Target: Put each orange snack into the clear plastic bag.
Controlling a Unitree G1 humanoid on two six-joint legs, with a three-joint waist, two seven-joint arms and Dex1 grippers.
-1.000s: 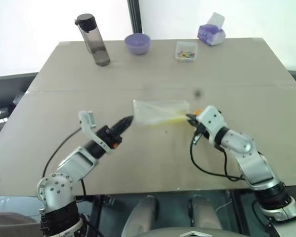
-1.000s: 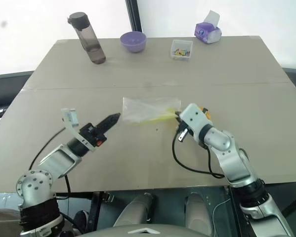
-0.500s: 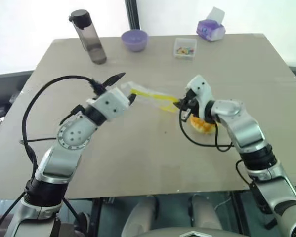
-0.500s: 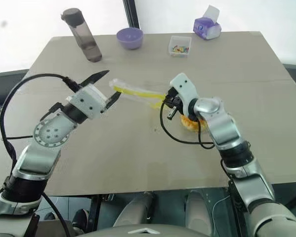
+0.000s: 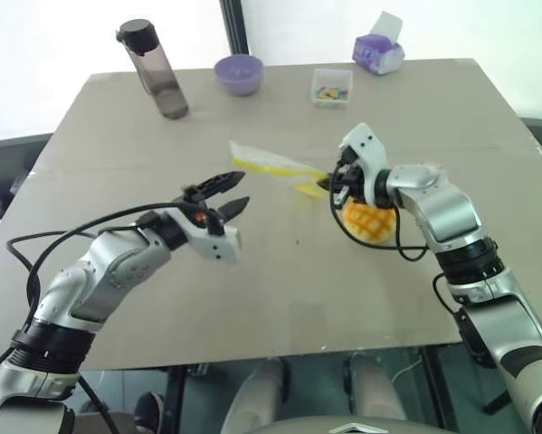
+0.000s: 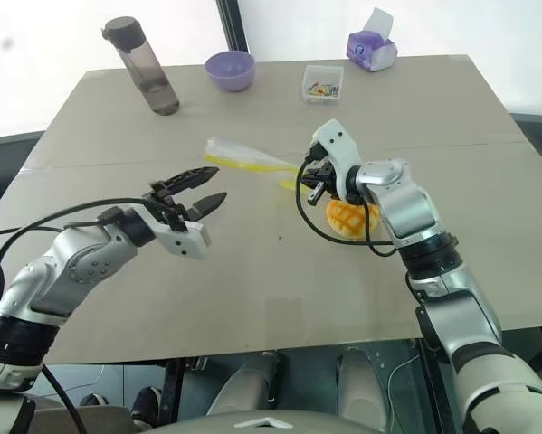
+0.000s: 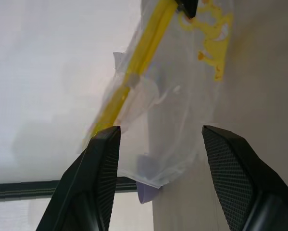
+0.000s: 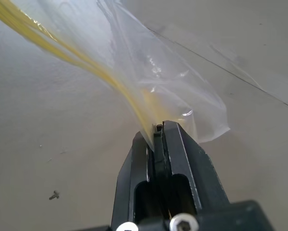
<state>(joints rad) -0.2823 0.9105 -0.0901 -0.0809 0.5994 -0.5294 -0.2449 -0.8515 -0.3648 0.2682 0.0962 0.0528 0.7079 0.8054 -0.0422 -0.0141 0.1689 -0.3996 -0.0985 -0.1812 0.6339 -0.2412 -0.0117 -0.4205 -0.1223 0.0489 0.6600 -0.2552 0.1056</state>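
Bag (image 8: 148, 72) corner between pinched fingers (image 8: 177, 159)

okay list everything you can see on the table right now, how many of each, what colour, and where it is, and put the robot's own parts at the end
Round domed bun with a grid top: one, orange-yellow, on the table under the right arm's wrist.
Crinkly clear plastic zip bag with a yellow strip: one, transparent, lifted off the table mid-scene, pinched at one corner.
Dark tinted bottle with a black cap: one, grey, far left.
Small round bowl: one, purple, far edge, right of the bottle.
Small clear box of colourful bits: one, far edge, right of the bowl.
Tissue pack: one, purple with white tissue, far right corner.
Table: one, beige.
Left gripper: black fingers open, short of the bag's free end.
Right gripper: shut on the bag's corner.
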